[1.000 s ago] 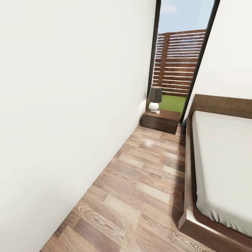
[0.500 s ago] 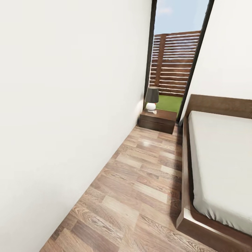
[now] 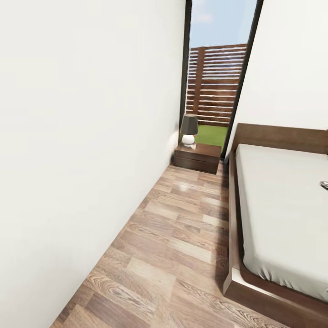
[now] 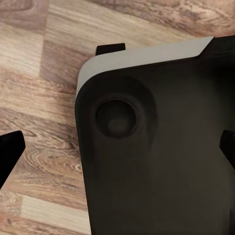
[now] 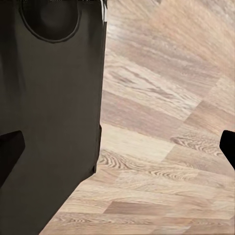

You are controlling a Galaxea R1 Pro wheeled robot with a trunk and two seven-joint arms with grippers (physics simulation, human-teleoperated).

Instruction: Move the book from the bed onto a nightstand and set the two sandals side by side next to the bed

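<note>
One nightstand (image 3: 197, 157) stands at the far end of the floor (image 3: 182, 228), in the upper middle of the head view, tucked into the corner between the white wall (image 3: 82, 136) on the left and the tall window (image 3: 214, 77). A lamp (image 3: 189, 130) with a dark shade and round white base sits on its left part. Its drawer front faces down the floor strip toward the camera. The bed (image 3: 234, 218) fills the right side of the frame, its long axis running from the lower right up toward the headboard (image 3: 282, 136) at the window end; the off-white mattress (image 3: 282, 214) lies inside the dark frame. At the right edge of the frame, on the mattress, a small dark sliver (image 3: 325, 184) shows, too cut off to identify. Through the window a slatted fence (image 3: 214, 86) and grass (image 3: 212, 134) are seen. Each wrist view looks down on the plank floor and a dark body of the robot. The left gripper (image 4: 117, 152) and right gripper (image 5: 117, 147) show only dark fingertips at the picture edges, spread wide, with nothing between them.
</note>
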